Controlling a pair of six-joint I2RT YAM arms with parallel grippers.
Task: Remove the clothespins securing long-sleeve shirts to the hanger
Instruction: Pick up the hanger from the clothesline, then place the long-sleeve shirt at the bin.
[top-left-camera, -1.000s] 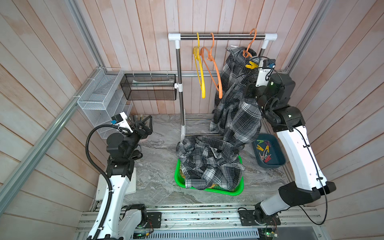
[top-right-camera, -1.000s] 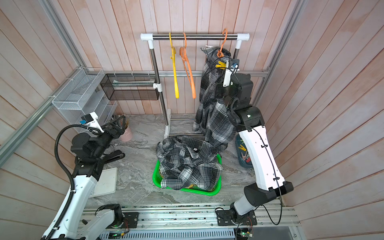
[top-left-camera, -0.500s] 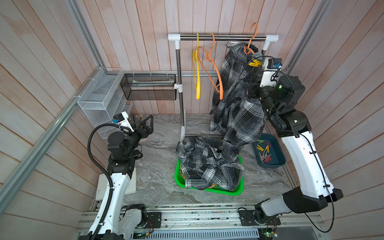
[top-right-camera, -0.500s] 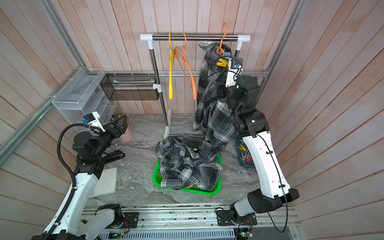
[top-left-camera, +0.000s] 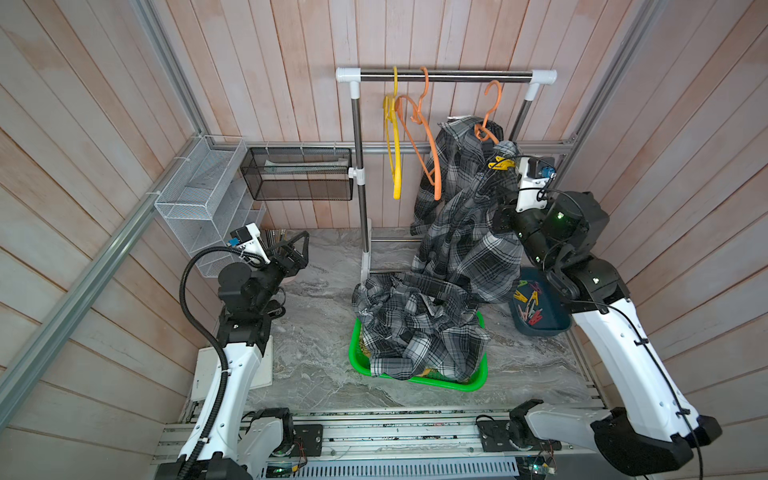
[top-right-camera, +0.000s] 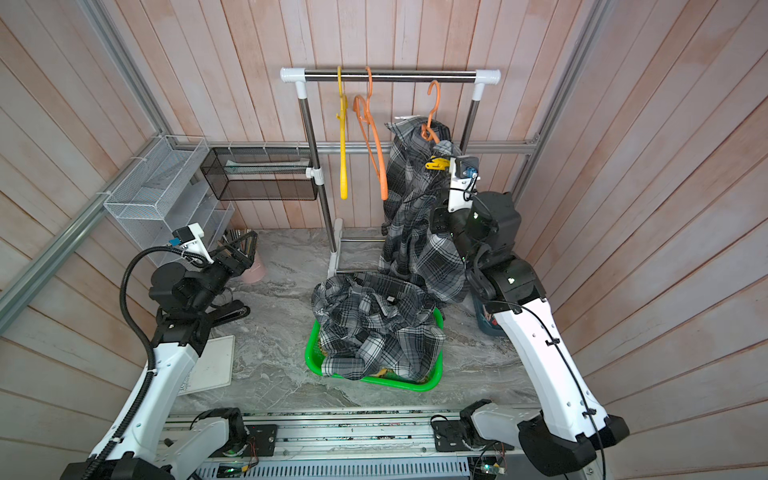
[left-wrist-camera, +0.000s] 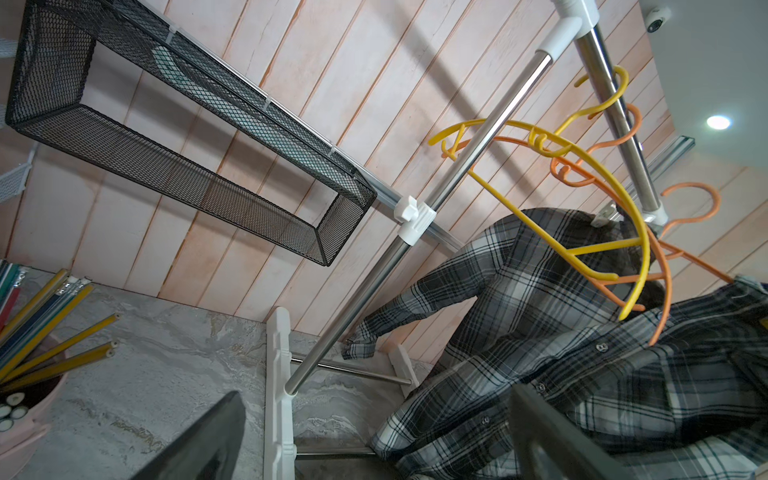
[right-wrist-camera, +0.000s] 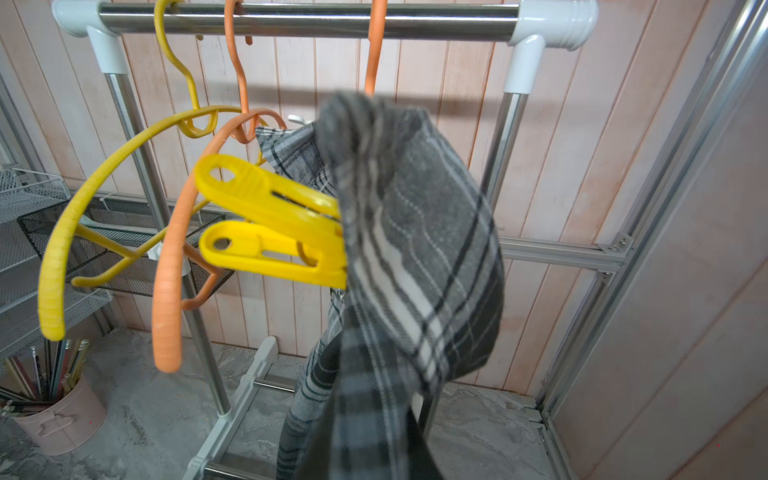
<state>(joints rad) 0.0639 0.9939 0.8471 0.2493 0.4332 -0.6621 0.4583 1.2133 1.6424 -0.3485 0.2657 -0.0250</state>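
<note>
A grey plaid long-sleeve shirt (top-left-camera: 461, 232) is hanging from an orange hanger (top-left-camera: 490, 108) held up off the rack's steel rail (top-left-camera: 449, 75) by the right end effector, and its lower part is trailing down to the worktop (top-left-camera: 316, 340). A yellow clothespin (right-wrist-camera: 270, 232) is sitting high on this shirt, near the hanger's shoulder. In the right wrist view its two handles are pointing away from the cloth while its biting end is disappearing under a bunched fold, so what it is clamping cannot be made out. In both top views the same clothespin (top-left-camera: 500, 163) is showing just beside the right arm's wrist camera. The right end effector (top-left-camera: 503, 218) is pressing into the shirt below that spot. Fabric is partly covering its fingers, which are nearly closed and holding the shirt. The left end effector (top-left-camera: 297, 251) is hovering well apart from the rack, over the far left of the worktop, with its fingers spread wide and gripping nothing. A yellow hanger (top-left-camera: 392, 137) and a second orange hanger (top-left-camera: 419, 137) are hanging bare on the rail. Another grey plaid shirt (top-left-camera: 415, 324) is lying heaped in a green basket (top-left-camera: 415, 379), and several loose clothespins (top-left-camera: 530, 307) are lying in a dark blue bin (top-left-camera: 552, 328) beside the right arm.
</note>
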